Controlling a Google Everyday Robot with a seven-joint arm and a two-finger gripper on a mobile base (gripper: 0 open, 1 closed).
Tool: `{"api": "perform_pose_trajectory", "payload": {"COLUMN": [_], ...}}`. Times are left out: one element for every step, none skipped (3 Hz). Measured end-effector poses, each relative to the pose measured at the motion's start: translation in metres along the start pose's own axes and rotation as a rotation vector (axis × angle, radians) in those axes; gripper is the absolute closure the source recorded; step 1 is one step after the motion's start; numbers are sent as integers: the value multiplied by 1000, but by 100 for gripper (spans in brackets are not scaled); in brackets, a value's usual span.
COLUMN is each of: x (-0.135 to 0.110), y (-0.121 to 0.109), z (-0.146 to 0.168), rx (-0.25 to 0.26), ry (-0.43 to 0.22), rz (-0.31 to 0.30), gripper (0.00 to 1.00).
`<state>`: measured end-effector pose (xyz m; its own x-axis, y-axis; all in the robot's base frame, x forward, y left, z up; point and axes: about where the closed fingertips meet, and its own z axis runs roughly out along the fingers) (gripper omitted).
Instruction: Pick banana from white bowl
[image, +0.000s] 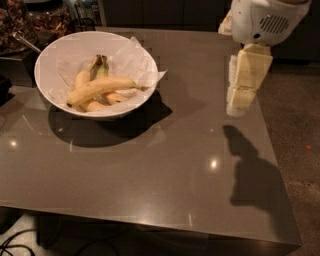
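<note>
The white bowl (55, 55) stands at the table's back left, lined with crinkled white paper that sticks out past the rim on the right. The long pale yellow banana (100, 86) lies across the bowl on top of several shorter bananas with dark stems (99, 64). My gripper (240, 102) hangs above the table's right side, well to the right of the bowl and far from the banana. It holds nothing that I can see.
The grey-brown table (150, 165) fills most of the view; its right edge runs just right of the gripper, with floor beyond. A dark container with a metal utensil (22, 40) sits behind the bowl at the back left. The arm casts a shadow (250, 165) on the table's right.
</note>
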<state>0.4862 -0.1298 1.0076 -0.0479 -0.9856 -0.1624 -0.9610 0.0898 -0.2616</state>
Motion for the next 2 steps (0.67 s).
{"api": "perform_pose_trajectory", "payload": {"x": [-42,-81], "y": [-21,-34], "z": [5,18], "rx": [-8,-36], "ry": [-3,-30], "rz": [-44,-103], "gripper": [0,0]}}
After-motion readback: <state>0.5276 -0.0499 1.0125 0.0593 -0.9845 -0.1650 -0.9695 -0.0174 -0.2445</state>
